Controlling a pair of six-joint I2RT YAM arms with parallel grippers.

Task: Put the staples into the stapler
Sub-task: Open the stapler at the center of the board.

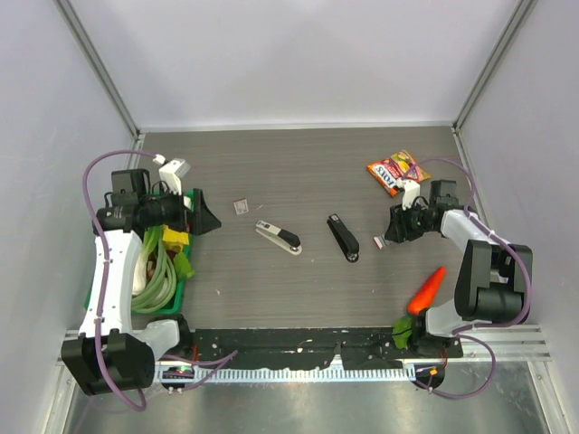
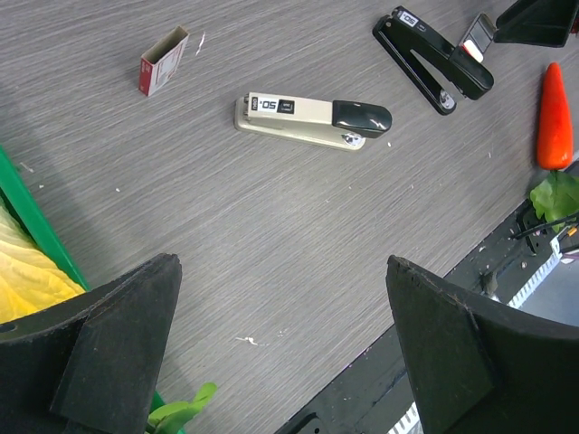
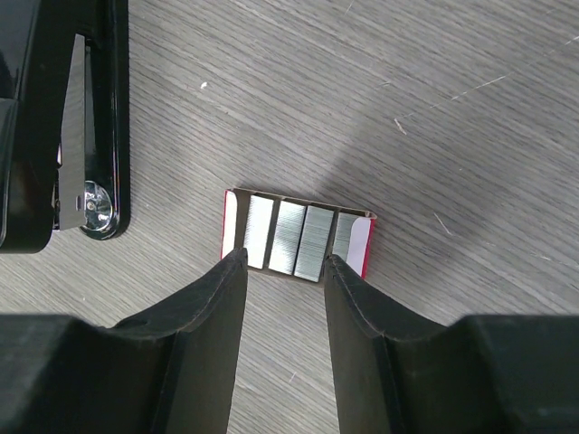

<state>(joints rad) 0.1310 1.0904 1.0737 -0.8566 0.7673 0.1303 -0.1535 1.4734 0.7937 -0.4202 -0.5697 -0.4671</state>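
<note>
The staples [image 3: 298, 237] lie as several silver strips in a small open white-and-red tray [image 3: 360, 246] on the table, also visible as a tray [image 1: 380, 242] from above. My right gripper [image 3: 285, 260] [image 1: 391, 237] has its fingertips at the tray's near edge. Just left of the tray lies the black stapler [image 3: 54, 117] [image 1: 343, 238], closed. A beige stapler [image 1: 278, 238] [image 2: 312, 121] lies mid-table. The tray's empty sleeve [image 2: 163, 61] [image 1: 241, 207] sits farther back. My left gripper [image 2: 281, 262] [image 1: 210, 220] hangs open and empty at the left.
An orange-red snack packet [image 1: 396, 170] lies behind the right gripper. A toy carrot [image 1: 426, 289] [image 2: 554, 116] rests near the right arm's base. A green bin [image 1: 154, 280] with vegetables stands at the left, under the left arm.
</note>
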